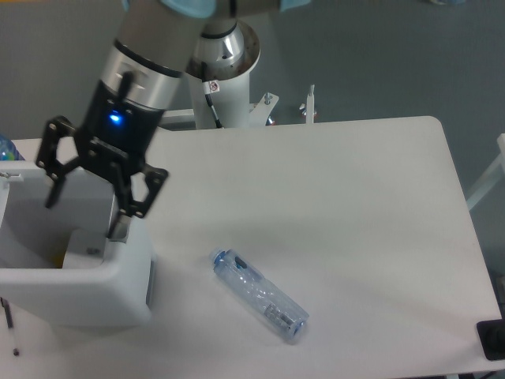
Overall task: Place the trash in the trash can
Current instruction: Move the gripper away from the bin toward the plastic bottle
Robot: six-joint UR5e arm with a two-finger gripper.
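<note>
From the fixed camera, your only view, you see the tool [93,183] hanging above the trash can [87,284] at the left edge of the table [355,197], its two fingers spread wide with nothing between them. It is released and empty. The trash can is a white boxy bin with a grey panel on the side facing the table's middle, and the tool's fingertips hover just over its open top.

Inside the bin you can make out a pale shape and a small yellow patch low against the wall, but you cannot tell from here whether the paper packet is among them; no packet lies anywhere on the open table.

The bottle [259,294] lies on its side near the front of the table, well apart from the bin, its bluish cap end pointing up and left towards it. Nothing touches it.

By my reading, you are between drops: one piece looks to be dealt with and the bottle is the step now in hand. Your next move calls for lifting clear of the bin rim, crossing right and forward to the bottle, and turning the fingers so they close across its narrow width rather than along its length.

Count: one arm, one tool, one trash can, one bottle, no packet visible.
</note>
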